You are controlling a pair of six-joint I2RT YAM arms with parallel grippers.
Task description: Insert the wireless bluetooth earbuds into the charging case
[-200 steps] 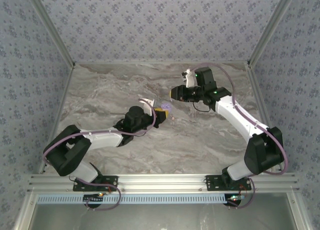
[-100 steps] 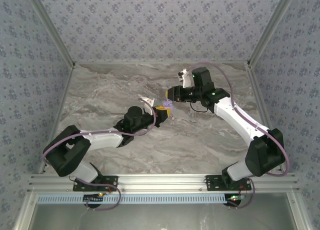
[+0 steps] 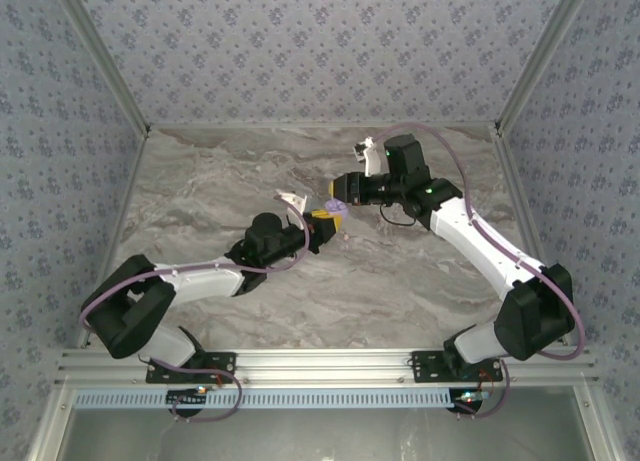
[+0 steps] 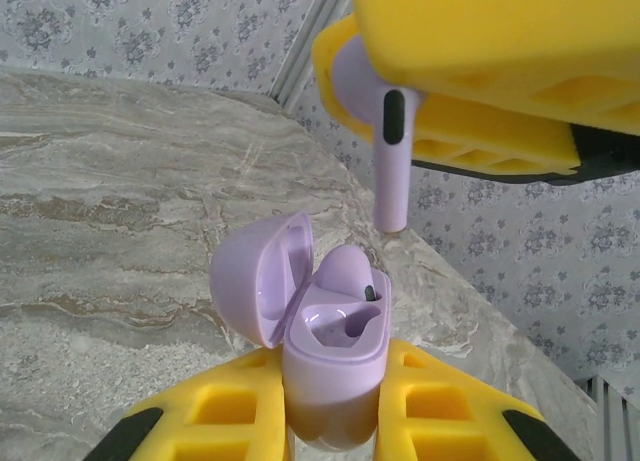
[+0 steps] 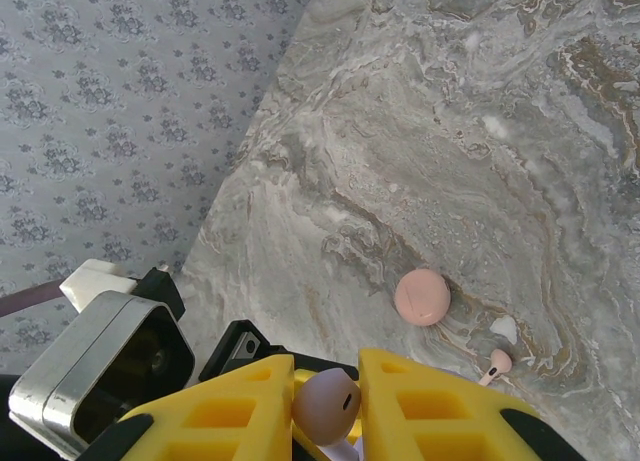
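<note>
Bottom centre, left wrist view: left gripper (image 4: 335, 406) clamped tight on lilac charging case (image 4: 335, 346), lid open, 2nd bud (image 4: 350, 273) apparently seated already. Just above, upper right: right gripper (image 5: 327, 376) pinching lilac earbud (image 4: 392, 151), stem down, not yet in. Step: insertion. Next: align stem w/ empty slot, lower straight, release.

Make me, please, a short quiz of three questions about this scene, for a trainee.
1. True or false: the lilac charging case in the left gripper has its lid shut.
2. The right gripper holds: A) a lilac earbud, B) a screwdriver, C) nothing.
3. What colour is the round case lying on the table?
Key: 1 false; 2 A; 3 pink.
</note>
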